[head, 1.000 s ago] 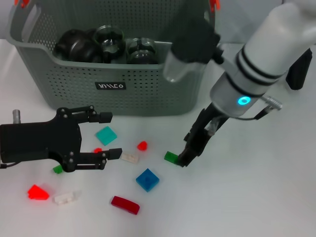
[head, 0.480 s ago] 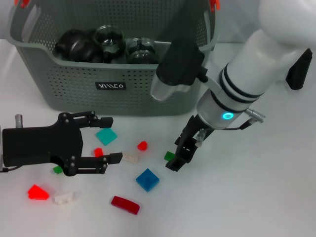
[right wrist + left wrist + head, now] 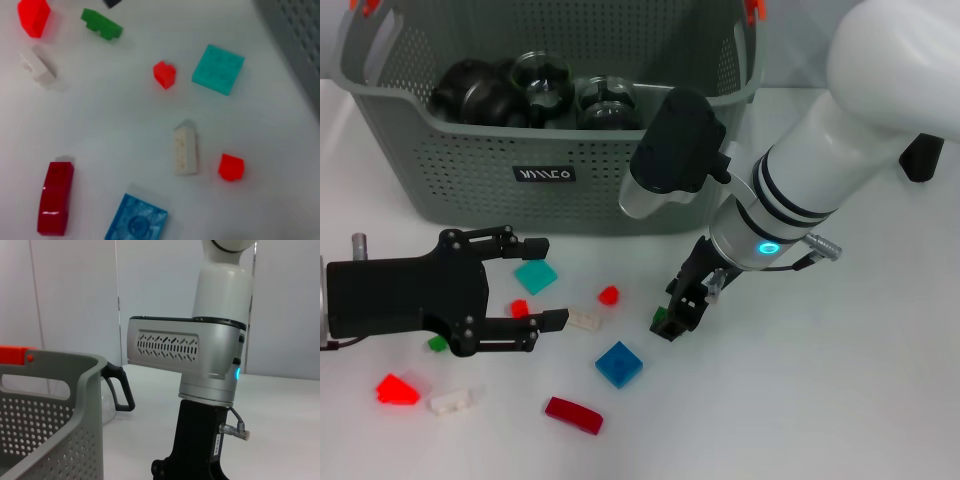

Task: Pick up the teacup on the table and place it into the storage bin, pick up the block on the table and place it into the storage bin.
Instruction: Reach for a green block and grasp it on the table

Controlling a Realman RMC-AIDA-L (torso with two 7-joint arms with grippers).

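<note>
The grey-green storage bin (image 3: 470, 170) stands at the back and holds a glass teacup (image 3: 542, 75) among other dark and glass vessels. No teacup shows on the table. Several blocks lie scattered in front. My right gripper (image 3: 677, 313) points down with its tip touching a small green block (image 3: 660, 320), which it mostly hides. My left gripper (image 3: 542, 282) hovers open well above the table at the left, with a teal block (image 3: 535, 274) and a small red block (image 3: 519, 308) between its fingers.
Other blocks: blue (image 3: 618, 364), dark red (image 3: 572, 414), white (image 3: 584, 320), small red (image 3: 608, 295), bright red (image 3: 397, 389), white (image 3: 455, 401). The right wrist view shows blue (image 3: 137, 225), teal (image 3: 218, 68) and white (image 3: 185, 150) ones. A black handle (image 3: 920, 155) shows at the right.
My right gripper has moved left and lower, closing in on the green block. The left gripper has shifted slightly and stays open.
</note>
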